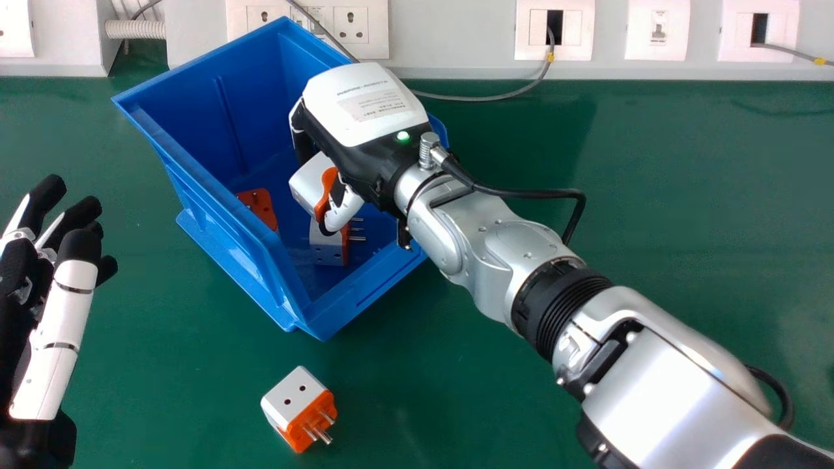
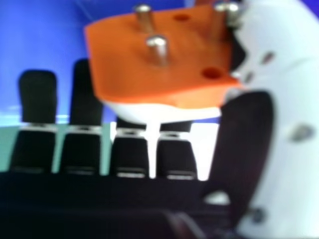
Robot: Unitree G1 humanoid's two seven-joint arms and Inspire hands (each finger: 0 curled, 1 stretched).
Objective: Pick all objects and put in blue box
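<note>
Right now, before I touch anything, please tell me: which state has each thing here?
Blue box: upright, open-topped.
Held plug: gripped, pins bare.
Boxed plug: lying, pins sideways.
Orange piece: lying in the box.
Outside plug: loose, pins bare.
Right hand: closed on held plug.
Green light: lit.
Left hand: open.

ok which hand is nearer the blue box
Right. The right hand is over the blue box, gripping a white-and-orange plug adapter; the left hand is off to the box's left, not touching it.
</note>
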